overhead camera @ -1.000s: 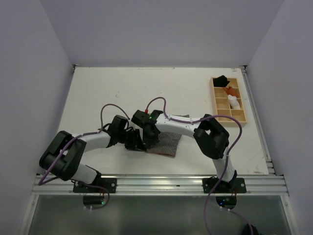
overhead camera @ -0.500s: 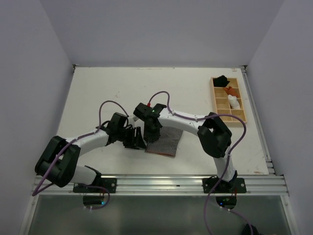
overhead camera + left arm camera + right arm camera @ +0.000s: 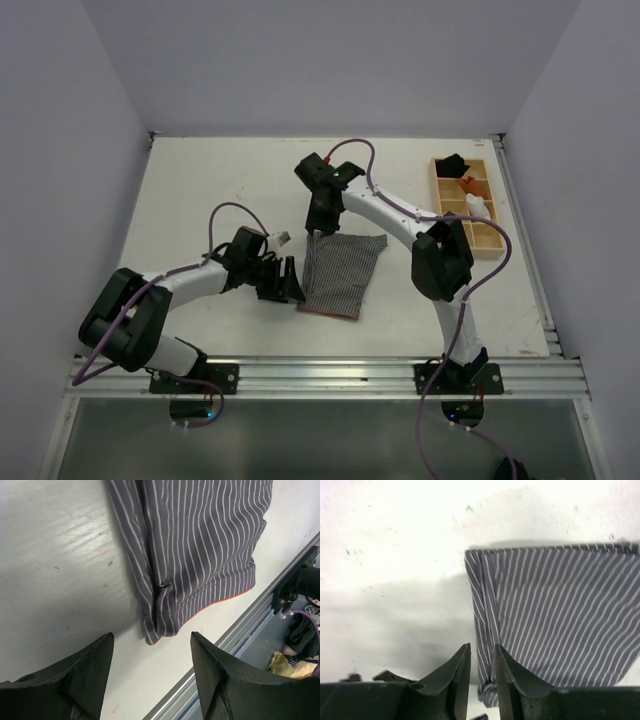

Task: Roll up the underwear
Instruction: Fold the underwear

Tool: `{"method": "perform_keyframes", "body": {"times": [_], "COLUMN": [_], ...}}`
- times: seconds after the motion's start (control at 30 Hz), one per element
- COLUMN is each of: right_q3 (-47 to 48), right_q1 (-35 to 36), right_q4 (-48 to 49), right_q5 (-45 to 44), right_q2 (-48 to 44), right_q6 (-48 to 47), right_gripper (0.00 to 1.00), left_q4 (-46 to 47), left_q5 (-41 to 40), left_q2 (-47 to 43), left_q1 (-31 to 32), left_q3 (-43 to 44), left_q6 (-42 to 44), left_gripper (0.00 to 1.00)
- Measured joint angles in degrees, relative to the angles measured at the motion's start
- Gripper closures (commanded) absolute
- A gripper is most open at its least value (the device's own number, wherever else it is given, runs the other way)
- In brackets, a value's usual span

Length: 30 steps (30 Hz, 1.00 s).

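Note:
The underwear [image 3: 340, 275], grey with fine white stripes, lies spread flat on the white table in front of the arms. In the left wrist view [image 3: 200, 545] its near left corner is bunched and shows an orange edge. My left gripper [image 3: 290, 285] is open and empty, low beside that corner [image 3: 150, 645]. My right gripper [image 3: 318, 225] hovers over the far left corner. In the right wrist view [image 3: 481, 650] its jaws stand only a narrow gap apart, holding nothing, above the folded left edge of the cloth [image 3: 555, 615].
A wooden compartment tray [image 3: 497, 240] stands at the back right, holding small black [image 3: 452, 163], orange [image 3: 470, 186] and white [image 3: 479, 210] bundles. The metal rail [image 3: 330, 375] runs along the table's near edge, also in the left wrist view [image 3: 280, 585].
My right gripper moved from the near left of the underwear toward the back, and the cloth lies about as it did before. My left gripper stayed by the near left corner.

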<state>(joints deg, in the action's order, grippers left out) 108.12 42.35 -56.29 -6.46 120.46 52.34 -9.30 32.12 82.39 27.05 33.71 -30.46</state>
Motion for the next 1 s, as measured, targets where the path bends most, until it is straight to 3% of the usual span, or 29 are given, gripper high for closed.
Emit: {"method": "perform_keyframes", "body": {"times": [0.3, 0.43, 0.57, 0.73, 1.0], "right_q3": [9.64, 9.97, 11.15, 11.8, 12.13], "right_q1": [0.46, 0.46, 0.46, 0.46, 0.46], "right_q4": [-4.07, -5.68, -6.67, -6.54, -5.84], "right_q5": [-2.19, -3.56, -4.5, -4.52, -4.48], "right_q2": [11.26, 12.55, 12.9, 14.23, 17.03], "right_q6": [-2.93, -3.63, -4.09, -4.87, -5.99], "right_gripper": [0.72, 0.72, 0.72, 0.72, 0.72], "left_q4": [1.53, 2.27, 2.64, 2.8, 3.3], "left_q5": [0.55, 0.66, 0.52, 0.33, 0.48], "left_q2": [1.79, 2.84, 4.15, 5.01, 5.29], "left_q1": [3.54, 3.78, 3.78, 3.8, 3.78], "left_q3": [0.59, 0.57, 0.5, 0.42, 0.13], "left_q6": [-0.48, -0.57, -0.55, -0.42, -0.42], "left_gripper": [0.4, 0.51, 0.7, 0.83, 0.88]}}
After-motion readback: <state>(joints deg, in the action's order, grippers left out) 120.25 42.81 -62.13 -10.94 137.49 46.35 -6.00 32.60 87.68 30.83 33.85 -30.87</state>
